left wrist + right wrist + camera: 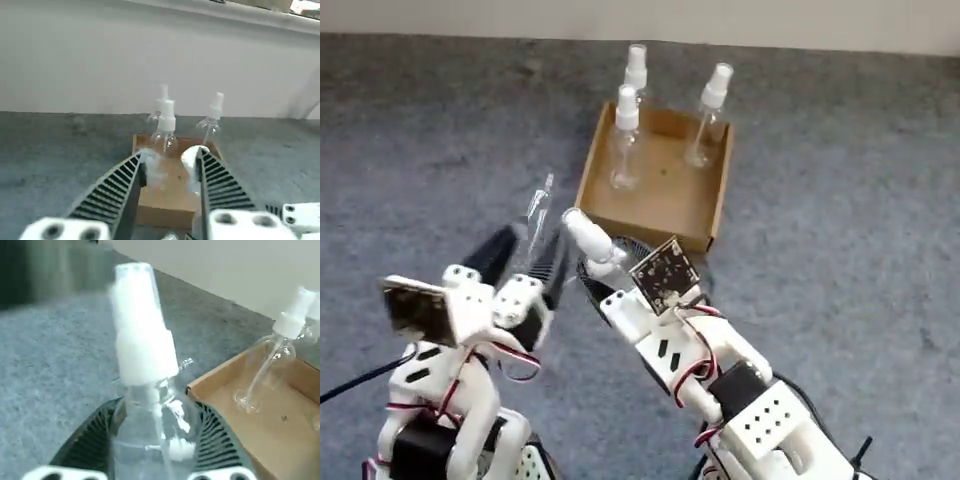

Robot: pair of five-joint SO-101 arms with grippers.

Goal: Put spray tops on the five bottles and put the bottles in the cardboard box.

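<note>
right gripper point(155, 420) clamped on capped bottle point(142, 340) | held near cardboard box point(665, 185), likely for boxing | left gripper point(170, 157) jaws part open, on the move

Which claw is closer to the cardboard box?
Right. The right gripper, holding a bottle, is just short of the box; the left gripper is farther off, beside the right one.

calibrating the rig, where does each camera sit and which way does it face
high: fixed above and behind the arms, looking down on them and the box
left wrist: on the left arm, looking forward past the left gripper to the box
right wrist: on the right arm, facing the right gripper, shut on a bottle
shared: all three show the box
</note>
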